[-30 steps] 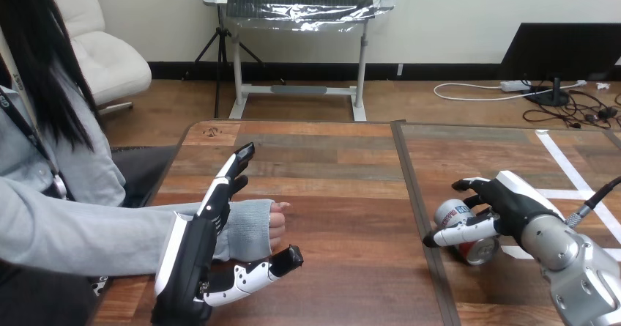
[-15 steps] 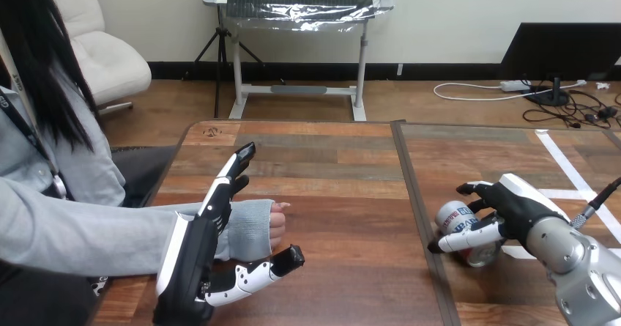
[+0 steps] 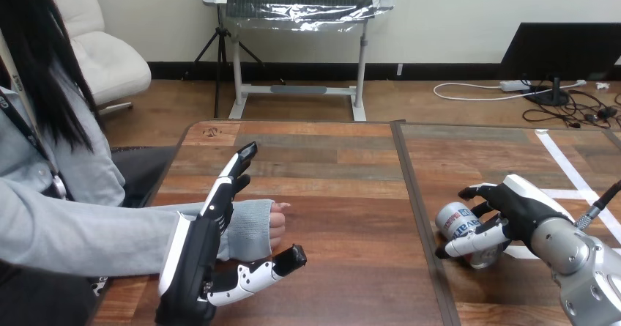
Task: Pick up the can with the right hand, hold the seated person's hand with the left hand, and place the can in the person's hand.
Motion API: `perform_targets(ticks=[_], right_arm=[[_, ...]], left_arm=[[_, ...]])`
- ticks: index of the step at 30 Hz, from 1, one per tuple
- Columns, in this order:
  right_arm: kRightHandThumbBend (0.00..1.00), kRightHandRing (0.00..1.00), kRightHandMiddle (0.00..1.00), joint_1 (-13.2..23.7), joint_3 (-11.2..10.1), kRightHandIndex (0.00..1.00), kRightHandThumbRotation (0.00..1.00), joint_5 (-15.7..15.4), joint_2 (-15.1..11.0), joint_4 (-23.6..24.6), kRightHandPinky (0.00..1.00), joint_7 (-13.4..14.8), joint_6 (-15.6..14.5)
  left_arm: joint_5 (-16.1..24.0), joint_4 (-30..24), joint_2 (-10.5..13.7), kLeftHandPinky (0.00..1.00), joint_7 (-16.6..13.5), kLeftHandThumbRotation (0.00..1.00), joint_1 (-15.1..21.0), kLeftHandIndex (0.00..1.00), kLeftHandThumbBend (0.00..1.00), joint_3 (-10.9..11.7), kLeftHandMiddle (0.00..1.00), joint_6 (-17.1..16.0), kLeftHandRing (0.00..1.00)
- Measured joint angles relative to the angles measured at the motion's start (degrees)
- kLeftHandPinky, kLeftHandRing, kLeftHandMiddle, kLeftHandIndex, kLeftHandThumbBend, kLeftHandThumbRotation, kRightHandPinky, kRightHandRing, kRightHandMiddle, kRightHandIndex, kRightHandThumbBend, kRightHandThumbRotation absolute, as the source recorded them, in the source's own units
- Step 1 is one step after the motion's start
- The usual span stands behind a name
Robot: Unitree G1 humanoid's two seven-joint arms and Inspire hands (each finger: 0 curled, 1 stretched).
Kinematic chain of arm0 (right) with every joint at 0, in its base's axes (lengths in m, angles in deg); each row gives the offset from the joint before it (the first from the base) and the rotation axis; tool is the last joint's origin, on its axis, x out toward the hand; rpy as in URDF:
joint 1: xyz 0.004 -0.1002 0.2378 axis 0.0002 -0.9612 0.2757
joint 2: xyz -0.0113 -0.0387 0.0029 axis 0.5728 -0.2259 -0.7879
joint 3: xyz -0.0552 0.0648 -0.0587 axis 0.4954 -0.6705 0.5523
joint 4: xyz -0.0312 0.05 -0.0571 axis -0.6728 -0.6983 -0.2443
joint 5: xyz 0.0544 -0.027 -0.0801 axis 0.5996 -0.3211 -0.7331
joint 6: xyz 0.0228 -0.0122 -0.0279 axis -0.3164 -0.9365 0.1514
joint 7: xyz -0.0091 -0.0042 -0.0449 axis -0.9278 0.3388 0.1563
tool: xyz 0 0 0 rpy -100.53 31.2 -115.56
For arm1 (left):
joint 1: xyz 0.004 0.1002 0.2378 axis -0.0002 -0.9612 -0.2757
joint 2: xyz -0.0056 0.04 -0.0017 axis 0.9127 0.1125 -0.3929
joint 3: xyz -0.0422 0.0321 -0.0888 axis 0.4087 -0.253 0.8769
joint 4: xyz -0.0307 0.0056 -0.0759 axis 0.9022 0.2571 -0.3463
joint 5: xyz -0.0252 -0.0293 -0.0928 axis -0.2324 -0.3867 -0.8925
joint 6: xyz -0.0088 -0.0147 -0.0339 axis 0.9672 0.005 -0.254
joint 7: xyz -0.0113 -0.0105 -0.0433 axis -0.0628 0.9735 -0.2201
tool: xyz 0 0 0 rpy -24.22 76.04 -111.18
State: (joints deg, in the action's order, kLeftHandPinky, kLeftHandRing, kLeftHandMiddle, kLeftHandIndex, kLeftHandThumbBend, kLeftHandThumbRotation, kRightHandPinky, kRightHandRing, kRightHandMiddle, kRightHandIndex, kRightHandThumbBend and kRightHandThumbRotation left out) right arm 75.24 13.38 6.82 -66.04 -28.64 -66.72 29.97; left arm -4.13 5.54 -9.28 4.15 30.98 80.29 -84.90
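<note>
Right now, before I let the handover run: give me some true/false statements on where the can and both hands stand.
1. The can lies on its side on the table. True.
2. The left hand has its fingers curled round the person's hand. False: its fingers are straight and it stands open beside the person's sleeve.
3. The right hand is on the can, thumb across its front and fingers curled over its far side. True.
4. The can is in the person's hand. False: it is on the table's right half, well apart from that hand.
5. The person's hand is spread flat, palm up. False: its fingers are curled in.
</note>
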Motion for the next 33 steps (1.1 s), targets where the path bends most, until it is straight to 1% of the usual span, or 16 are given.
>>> perform_targets(ticks=[2,6,13,17,19,26,27,29,33], right_arm=[[0.85,0.63,0.7,-0.04,-0.01,0.83,0.07,0.13,0.01,-0.06,0.5,0.31,0.17],[0.85,0.62,0.68,-0.16,-0.02,0.8,0.03,0.22,0.03,-0.24,0.5,1.02,0.6],[0.85,0.61,0.67,-0.64,-0.1,0.72,0.0,0.51,0.1,-0.97,0.5,3.05,2.24],[0.83,0.61,0.67,-0.75,-0.31,0.67,0.0,1.38,0.14,-1.95,0.51,4.02,3.61],[0.82,0.61,0.66,-0.77,-0.37,0.64,0.0,1.78,0.14,-2.58,0.5,4.5,4.41],[0.8,0.6,0.64,-1.07,-0.7,0.58,0.0,3.06,0.14,-4.19,0.51,5.87,7.35],[0.79,0.58,0.6,-1.36,-0.9,0.54,0.0,4.25,0.16,-5.12,0.51,6.34,9.59],[0.79,0.57,0.59,-1.37,-0.92,0.53,0.0,4.35,0.16,-5.2,0.51,6.41,9.82],[0.8,0.54,0.57,-1.5,-1.11,0.51,0.0,5.02,0.16,-6.07,0.5,7.43,11.82]], left_arm=[[0.13,0.0,-0.05,0.91,-0.12,0.5,0.01,0.92,1.0,0.0,0.94,0.0,0.95],[0.28,0.0,-0.1,0.9,-0.25,0.5,0.01,0.92,1.0,0.01,0.94,0.0,0.95],[0.22,0.0,-0.1,0.91,-0.25,0.49,0.01,0.92,1.0,0.01,0.94,0.0,0.95],[0.16,0.0,-0.11,0.9,-0.24,0.49,0.01,0.92,1.0,0.01,0.94,0.0,0.95],[0.07,0.0,-0.12,0.9,-0.2,0.49,0.01,0.91,1.0,0.01,0.94,0.0,0.95],[-0.16,0.0,-0.13,0.91,-0.09,0.48,0.01,0.91,1.0,0.0,0.94,-0.02,0.95],[-0.16,0.0,-0.13,0.91,-0.06,0.48,0.01,0.91,1.0,0.0,0.94,-0.14,0.95],[-0.16,0.0,-0.13,0.91,-0.06,0.48,0.01,0.91,1.0,0.0,0.94,-0.16,0.95],[-0.13,0.0,-0.13,0.9,-0.1,0.48,0.0,0.91,1.0,0.04,0.94,-0.24,0.95]])
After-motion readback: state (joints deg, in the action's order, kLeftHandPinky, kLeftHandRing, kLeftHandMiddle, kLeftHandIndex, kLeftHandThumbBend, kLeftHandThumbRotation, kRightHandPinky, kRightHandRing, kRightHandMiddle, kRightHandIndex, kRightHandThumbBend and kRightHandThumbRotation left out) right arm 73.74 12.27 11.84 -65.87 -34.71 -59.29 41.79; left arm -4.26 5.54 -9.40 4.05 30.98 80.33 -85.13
